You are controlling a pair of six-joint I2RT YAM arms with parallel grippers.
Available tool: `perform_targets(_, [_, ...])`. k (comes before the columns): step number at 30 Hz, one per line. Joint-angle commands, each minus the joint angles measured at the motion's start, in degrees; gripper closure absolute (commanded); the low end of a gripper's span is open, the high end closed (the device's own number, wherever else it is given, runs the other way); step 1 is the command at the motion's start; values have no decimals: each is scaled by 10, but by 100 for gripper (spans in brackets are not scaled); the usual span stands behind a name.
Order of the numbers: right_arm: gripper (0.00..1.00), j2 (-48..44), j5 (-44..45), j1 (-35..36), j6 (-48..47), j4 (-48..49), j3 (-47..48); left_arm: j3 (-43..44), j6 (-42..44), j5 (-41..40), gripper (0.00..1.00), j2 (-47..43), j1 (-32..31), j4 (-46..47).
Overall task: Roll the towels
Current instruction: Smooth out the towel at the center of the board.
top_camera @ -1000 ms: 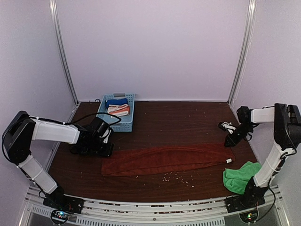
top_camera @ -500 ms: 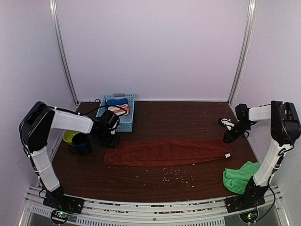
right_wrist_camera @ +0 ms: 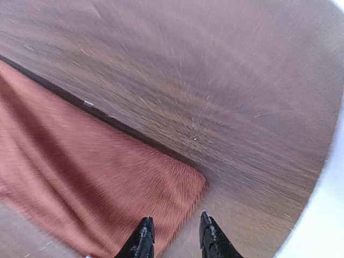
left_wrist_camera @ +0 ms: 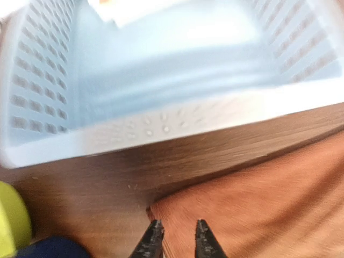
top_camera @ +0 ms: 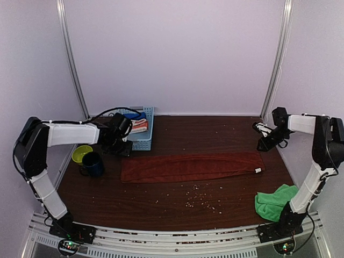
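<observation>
The rust towel (top_camera: 191,166) lies flat, stretched left to right across the middle of the table, its white tag (top_camera: 258,171) at the right end. My left gripper (top_camera: 124,146) hovers over its far left corner; in the left wrist view the gripper (left_wrist_camera: 176,236) is narrowly open above that corner of the towel (left_wrist_camera: 258,204), holding nothing. My right gripper (top_camera: 264,145) hovers over the far right corner; in the right wrist view it (right_wrist_camera: 174,234) is narrowly open above the towel (right_wrist_camera: 97,177). The green towel (top_camera: 274,201) lies crumpled at the front right.
A light blue basket (top_camera: 141,141) with a blue cloth and a striped cloth stands at the back left, close in the left wrist view (left_wrist_camera: 161,123). A yellow-green cup (top_camera: 80,153) and a dark mug (top_camera: 94,164) stand at the left. Crumbs (top_camera: 201,199) lie in front of the rust towel.
Both arms moved toward the back of the table and the rust towel shifted back with them, now straighter and flatter. The cup and mug, hidden behind the left arm at first, now show.
</observation>
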Motion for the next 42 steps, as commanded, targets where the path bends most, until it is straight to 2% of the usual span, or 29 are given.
perform_targets(1, [67, -99, -35, 1, -20, -60, -20, -18, 36, 25, 72, -104, -41, 4])
perform_targets(6, [69, -166, -47, 3, -137, -133, -82, -45, 0, 26, 70, -112, -78, -80])
perform_targets(11, [67, -213, 23, 4, -203, -132, -173, -96, -23, 41, 60, -128, -87, -119])
perform_targets(14, [67, -220, 52, 6, -214, -115, -200, -115, -16, 35, 57, -133, -88, -118])
perform_targets(18, [65, -209, 44, 8, -218, -109, -196, -120, 12, 33, 56, -119, -88, -118])
perform_targets(26, [65, -172, 79, 26, -215, -59, -202, -93, 37, 21, 61, -98, -88, -151])
perform_targets(30, [66, -156, 82, 29, -206, -26, -201, -86, 18, 16, 62, -97, -80, -155])
perform_targets(34, [72, -157, 87, 29, -186, 10, -200, -97, -11, 85, 62, -103, -42, -126])
perform_targets(36, [79, -159, 88, 29, -186, 19, -200, -102, -19, 109, 61, -104, -29, -114])
perform_targets(42, [96, -162, 93, 29, -189, 15, -200, -123, -34, 165, 74, -92, -13, -101])
